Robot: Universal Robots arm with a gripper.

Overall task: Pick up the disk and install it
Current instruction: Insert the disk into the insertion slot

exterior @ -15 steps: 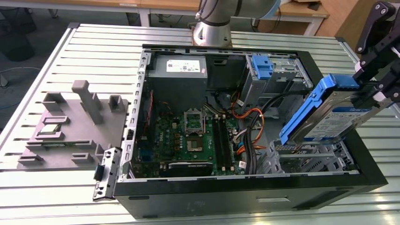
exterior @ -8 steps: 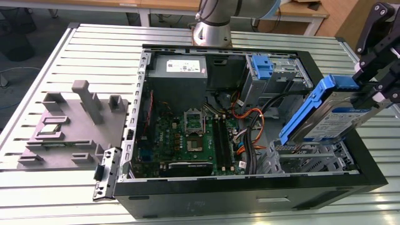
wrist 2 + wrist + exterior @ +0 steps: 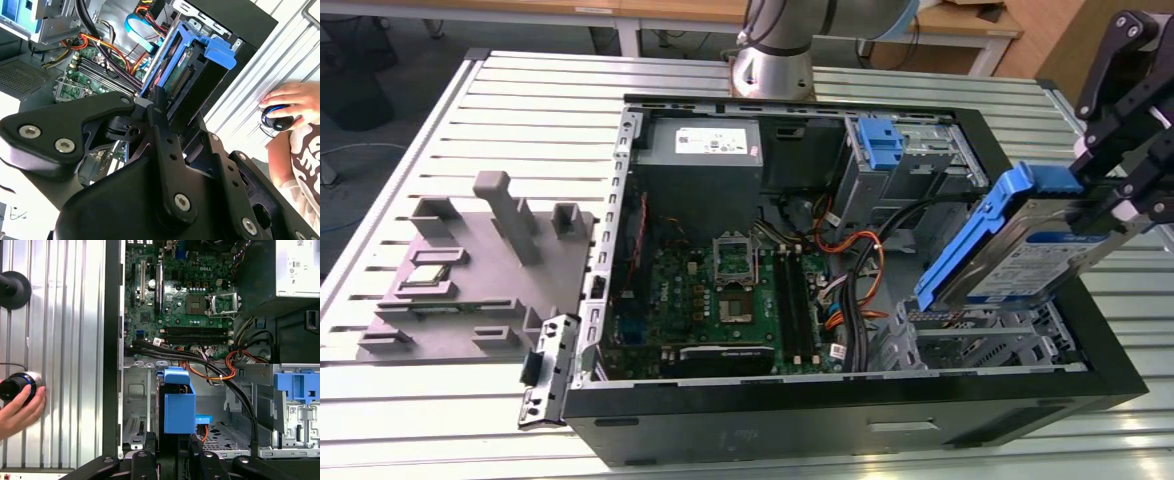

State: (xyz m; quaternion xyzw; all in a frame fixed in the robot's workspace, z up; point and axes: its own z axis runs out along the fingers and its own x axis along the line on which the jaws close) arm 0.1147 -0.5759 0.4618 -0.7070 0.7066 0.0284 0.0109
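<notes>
Your claw [image 3: 1110, 212] is pinching the disk [image 3: 1030, 258] at its upper end, with the jaws pressing on it from both sides. In the exterior view you are holding it at about three o'clock, above one corner of the open computer case [image 3: 854, 420].

The disk is hanging tilted. Its blue side rail [image 3: 974, 235] is facing toward nine o'clock and its labelled face is turning toward four o'clock. Its lower end is coming close to the metal drive cage [image 3: 987, 345] at about five o'clock, but I cannot tell if it is touching the cage. In both wrist views the disk [image 3: 179, 405] [image 3: 182, 70] is standing out in front of the claw [image 3: 172, 460] [image 3: 156, 102], over the inside of the case.

Going outward, the green motherboard [image 3: 720, 290] is lying in the middle of the case, with orange cables [image 3: 854, 260] running between it and the disk. The grey power-supply box [image 3: 700, 150] is sitting at about twelve o'clock, and a bare blue bracket [image 3: 881, 140] at about one o'clock.

Outside the case, a grey fixture [image 3: 467, 260] is lying on the slatted table [image 3: 547, 90] at nine o'clock. The arm base [image 3: 774, 60] is standing at twelve o'clock.

In both wrist views a person's hand [image 3: 20, 412] [image 3: 295, 100] is resting on a round black and blue knob [image 3: 15, 387] [image 3: 277, 120] on the table, just beside the case.
</notes>
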